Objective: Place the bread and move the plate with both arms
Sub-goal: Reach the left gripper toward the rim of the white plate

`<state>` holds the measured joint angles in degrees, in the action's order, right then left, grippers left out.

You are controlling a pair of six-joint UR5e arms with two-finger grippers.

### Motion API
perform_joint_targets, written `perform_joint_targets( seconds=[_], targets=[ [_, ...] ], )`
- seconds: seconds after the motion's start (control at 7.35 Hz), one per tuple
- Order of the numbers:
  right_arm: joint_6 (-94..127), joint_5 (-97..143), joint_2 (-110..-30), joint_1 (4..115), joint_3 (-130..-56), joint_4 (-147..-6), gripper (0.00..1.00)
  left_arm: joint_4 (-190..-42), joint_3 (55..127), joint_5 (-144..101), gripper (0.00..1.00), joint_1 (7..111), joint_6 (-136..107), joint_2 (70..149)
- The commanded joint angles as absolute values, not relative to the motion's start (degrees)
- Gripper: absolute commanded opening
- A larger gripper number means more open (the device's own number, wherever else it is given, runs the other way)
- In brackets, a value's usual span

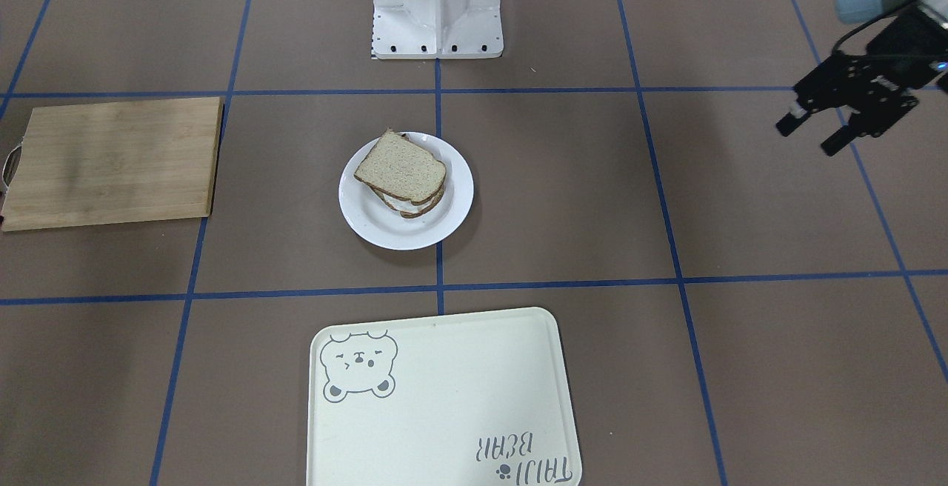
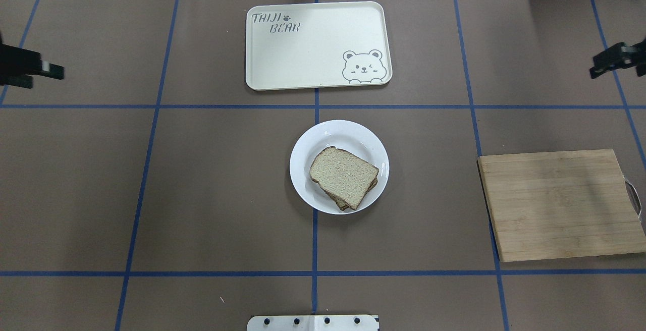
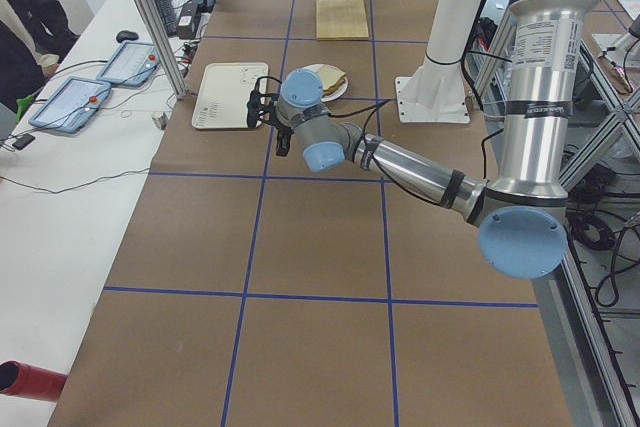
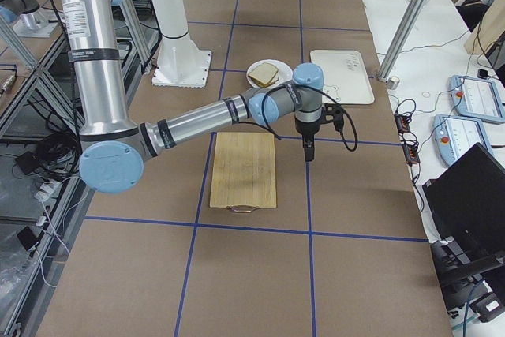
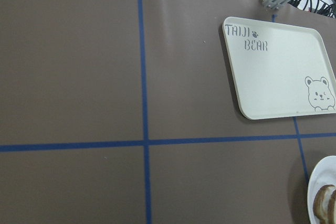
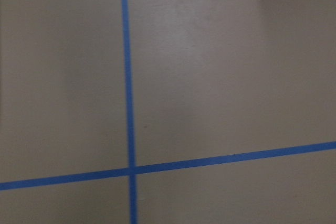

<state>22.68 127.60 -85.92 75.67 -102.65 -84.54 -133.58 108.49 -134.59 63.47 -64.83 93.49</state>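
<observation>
The white plate [image 2: 348, 134] sits at the table's middle. The plain bread slice [image 2: 343, 175] lies on it, on top of another slice [image 2: 343, 204] whose brown edge pokes out below. The front view shows the same plate [image 1: 385, 230] and bread [image 1: 400, 167]. My left gripper [image 2: 38, 76] hovers at the far left edge, open and empty, but at the right edge in the front view [image 1: 811, 136]. My right gripper [image 2: 595, 70] hovers at the far right edge, empty. Only one dark outline of it shows, but it is open.
A cream tray [image 2: 318, 43] with a bear drawing lies beyond the plate. A wooden cutting board [image 2: 560, 205] lies to the right, bare. The robot base [image 1: 437, 4] stands at the near edge. The left wrist view shows the tray [image 5: 278, 72] and the plate's rim [image 5: 321, 187].
</observation>
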Motion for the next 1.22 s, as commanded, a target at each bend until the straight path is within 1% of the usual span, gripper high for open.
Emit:
perform_joint_targets(
  seconds=[0.0,0.14,0.27,0.41,0.54,0.68,0.82,0.95,1.09],
  targets=[
    [9.80,130.69,-96.10,83.48,-101.86,-84.46,1.00,-135.69,108.46,-122.85,0.99,48.41,-79.13,98.42],
    [5.93,128.87,-99.02,84.10,-101.78,-83.94,1.00,-138.31,107.93,-117.82,0.99,42.95,-82.76,99.22],
    [-0.81,128.33,-100.44,87.77,-101.86,-84.46,1.00,-138.43,107.67,-114.29,0.98,38.37,-87.06,101.40],
    [-1.92,128.76,-101.33,88.24,-102.21,-84.55,1.00,-138.34,107.14,-107.47,0.98,32.75,-91.36,103.60],
    [-1.85,128.93,-101.34,88.24,-102.30,-84.55,1.00,-138.86,104.53,-100.27,0.97,27.21,-91.67,105.02],
    [-1.85,129.54,-101.25,88.24,-102.22,-84.55,1.00,-141.30,100.06,-96.11,0.86,24.29,-94.80,108.34],
    [-1.76,129.90,-101.25,88.24,-102.22,-84.55,1.00,-145.85,94.89,-95.72,0.81,23.30,-97.27,111.07],
    [-1.50,130.08,-101.16,88.24,-102.22,-84.46,1.00,-151.73,90.22,-95.63,0.76,22.51,-97.47,112.14],
    [-1.41,130.08,-101.25,88.24,-102.22,-84.46,1.00,-153.70,88.96,-95.71,0.69,22.15,-99.82,113.89]
  ],
)
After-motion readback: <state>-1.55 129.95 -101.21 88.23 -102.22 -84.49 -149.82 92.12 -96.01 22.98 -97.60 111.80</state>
